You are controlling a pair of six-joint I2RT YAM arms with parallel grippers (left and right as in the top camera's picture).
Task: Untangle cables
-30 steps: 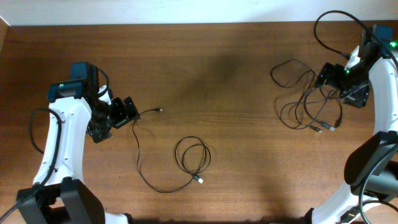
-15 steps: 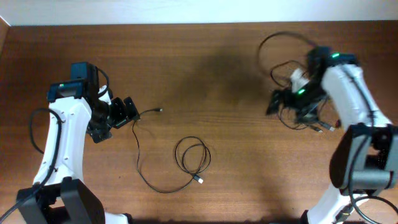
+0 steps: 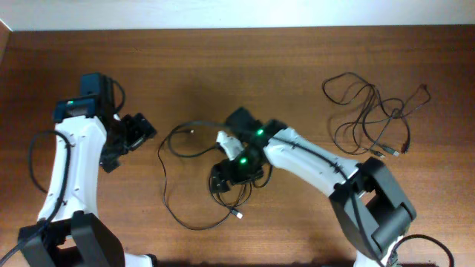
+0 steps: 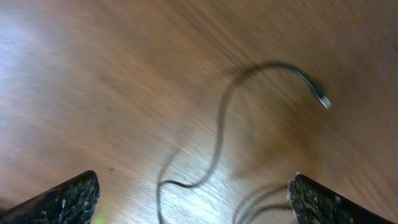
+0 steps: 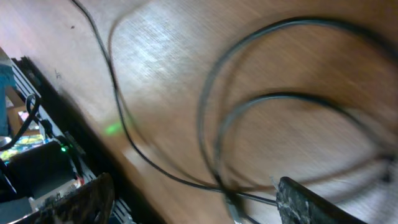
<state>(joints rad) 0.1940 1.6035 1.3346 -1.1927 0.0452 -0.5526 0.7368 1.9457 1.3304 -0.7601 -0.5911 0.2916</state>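
Observation:
A single thin black cable (image 3: 165, 194) lies left of centre, one small plug (image 3: 192, 131) near my left gripper and a coil at its other end under my right gripper. My left gripper (image 3: 141, 130) is open and empty, just left of that plug end; its wrist view shows the cable (image 4: 217, 134) and the plug (image 4: 321, 99) on the wood ahead of the spread fingers (image 4: 193, 182). My right gripper (image 3: 227, 180) is open, reaching over the coil; its wrist view shows blurred loops (image 5: 211, 124) between and ahead of the fingers (image 5: 194, 184). A tangled bunch of cables (image 3: 367, 115) lies at the far right.
The brown wooden table (image 3: 297, 67) ends at a white wall along the back. My right arm (image 3: 312, 159) stretches diagonally across the middle of the table. A thicker arm wire arcs beside the single cable's upper end.
My right arm has swung from the tangle at the far right across to the centre, over the coil. My left gripper has pulled back a little to the left.

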